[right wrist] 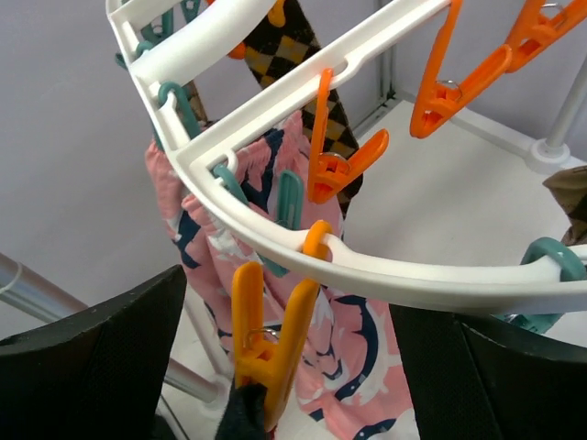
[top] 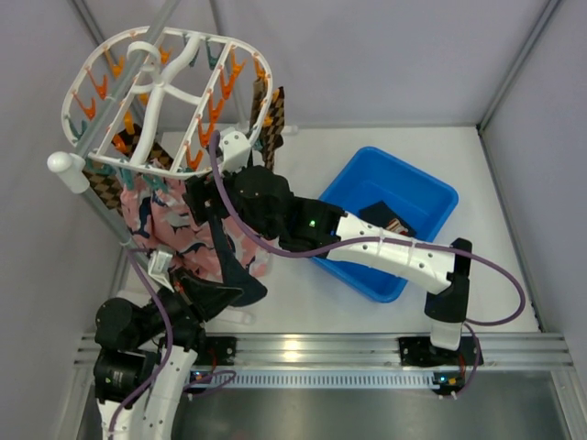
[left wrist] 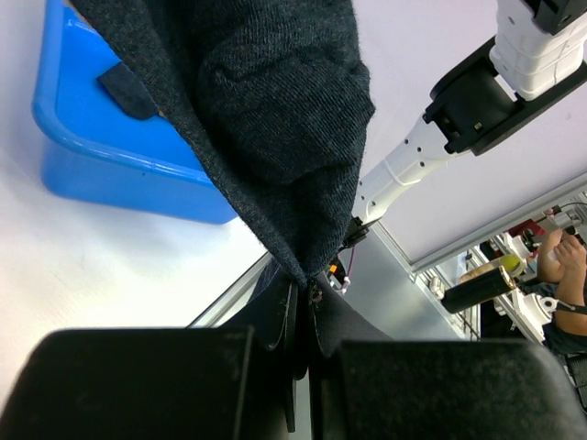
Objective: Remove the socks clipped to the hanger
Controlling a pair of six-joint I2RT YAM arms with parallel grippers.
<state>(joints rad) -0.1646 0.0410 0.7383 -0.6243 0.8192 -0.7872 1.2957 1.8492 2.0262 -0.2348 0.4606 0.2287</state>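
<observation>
The white hanger (top: 165, 87) hangs at the upper left with orange and teal clips. Pink socks (top: 170, 220) and checkered socks (top: 271, 119) hang from it. My left gripper (left wrist: 307, 293) is shut on the lower end of a dark navy sock (left wrist: 275, 119), which stretches up toward the rack (top: 229, 266). My right gripper (right wrist: 289, 307) is open under the hanger rim (right wrist: 394, 275), its fingers (right wrist: 101, 348) on either side of an orange clip (right wrist: 266, 353). That clip holds the top of the navy sock (right wrist: 243, 417). Pink socks (right wrist: 358, 367) hang behind the clip.
A blue bin (top: 417, 188) stands on the table at the right with a dark sock (top: 390, 220) in it; it also shows in the left wrist view (left wrist: 92, 137). The hanger hangs on a grey pole (top: 110, 105) with a white end cap (top: 66, 170). Grey walls close the back and sides.
</observation>
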